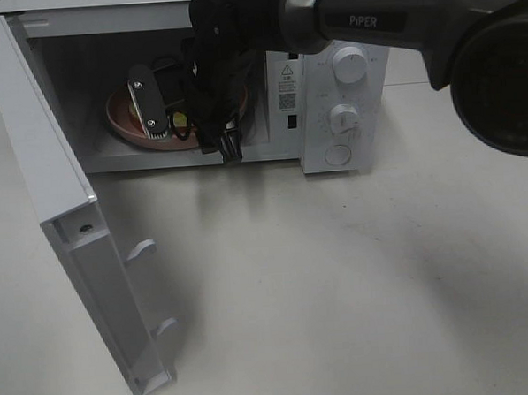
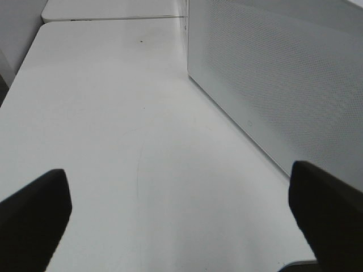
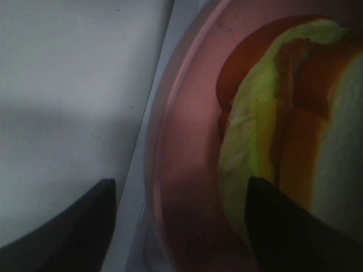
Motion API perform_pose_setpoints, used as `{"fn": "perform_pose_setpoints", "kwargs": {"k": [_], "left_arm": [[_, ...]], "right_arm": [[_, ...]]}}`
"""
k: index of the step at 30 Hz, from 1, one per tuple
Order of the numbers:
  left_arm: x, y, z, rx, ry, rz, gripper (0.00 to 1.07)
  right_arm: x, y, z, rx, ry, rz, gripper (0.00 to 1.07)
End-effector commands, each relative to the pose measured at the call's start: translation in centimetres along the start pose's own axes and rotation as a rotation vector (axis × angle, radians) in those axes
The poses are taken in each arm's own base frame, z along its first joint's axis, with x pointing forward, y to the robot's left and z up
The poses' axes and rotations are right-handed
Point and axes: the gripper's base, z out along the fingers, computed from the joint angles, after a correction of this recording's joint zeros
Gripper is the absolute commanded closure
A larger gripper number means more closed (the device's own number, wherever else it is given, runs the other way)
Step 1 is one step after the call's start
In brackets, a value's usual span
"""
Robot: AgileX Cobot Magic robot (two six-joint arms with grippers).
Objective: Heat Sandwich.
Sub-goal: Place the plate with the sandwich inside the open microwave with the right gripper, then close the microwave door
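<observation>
A white microwave (image 1: 343,105) stands toward the far edge of a pale table (image 1: 339,273), its door (image 1: 61,217) swung wide open on the left. Inside, on the microwave's floor toward the hinge side, sits a round pink plate (image 1: 118,121). It carries the sandwich (image 3: 283,113): white bread with orange-brown crust and yellow-green and reddish filling, lying inside the plate's rim. The dark right arm (image 1: 370,15) reaches in from the right through the opening and hides most of the plate from above. The right gripper (image 3: 181,226) is spread, with the plate's rim between its two fingers. One finger is outside the rim and the other is over the sandwich's edge, and neither visibly pinches anything. The left gripper (image 2: 181,221) is spread wide and holds nothing, over bare table near the microwave's perforated outer wall. Two knobs (image 1: 352,65) sit on the front panel at right.
</observation>
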Motion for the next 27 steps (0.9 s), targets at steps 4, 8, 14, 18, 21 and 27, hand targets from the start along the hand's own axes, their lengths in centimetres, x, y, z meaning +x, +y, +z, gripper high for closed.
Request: {"fn": "perform_pose_setpoints", "kwargs": {"k": [4,8,14,18,21,27], "left_arm": [[0.2,-0.1,-0.3,0.006,-0.028,-0.005,0.07],[0.2,-0.1,-0.3,0.006,-0.028,-0.005,0.07],[0.2,-0.1,-0.3,0.006,-0.028,-0.005,0.07],[0.2,-0.1,-0.3,0.006,-0.028,-0.005,0.07],[0.2,-0.1,-0.3,0.006,-0.028,-0.005,0.07],[0.2,-0.1,-0.3,0.006,-0.028,-0.005,0.07]], "right_arm": [[0.1,0.2,-1.5,0.031,-0.022,0.079,0.3],[0.2,0.6,-1.9,0.038,-0.028,0.1,0.28],[0.7,2.0,-2.9,0.02,-0.026,0.101,0.29],[0.9,2.6,-3.7,0.03,-0.035,0.1,0.3],[1.3,3.7,-4.8,0.036,-0.044,0.099,0.31],[1.9,5.3,-6.2,0.034,-0.05,0.095,0.31]]}}
